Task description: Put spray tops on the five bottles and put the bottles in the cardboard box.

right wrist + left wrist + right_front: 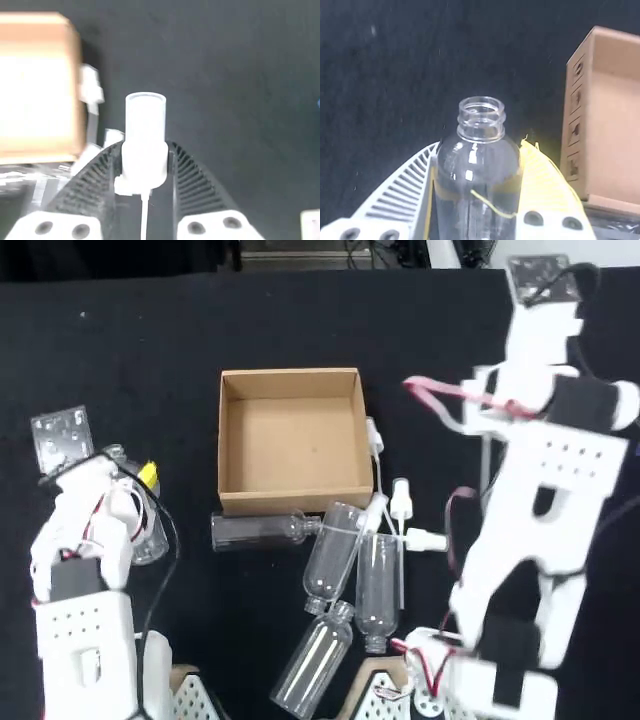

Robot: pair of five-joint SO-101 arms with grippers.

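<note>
My left gripper [480,150] is shut on a clear bottle [481,150] that has no top, its open mouth pointing away from the wrist. In the high view this bottle [150,540] and gripper [138,502] sit left of the cardboard box [290,502]. My right gripper [145,152] is raised well above the table and shut on a white spray top [145,135], whose thin tube hangs down. Several more uncapped bottles lie in front of the box, among them one along its front wall [255,530] and one nearest the front edge [315,660].
Loose white spray tops lie right of the box, one against its side [375,435] and three by the bottle pile [400,500] [425,538]. The box interior [292,430] holds nothing. The right arm's body [540,500] is over the right part of the table.
</note>
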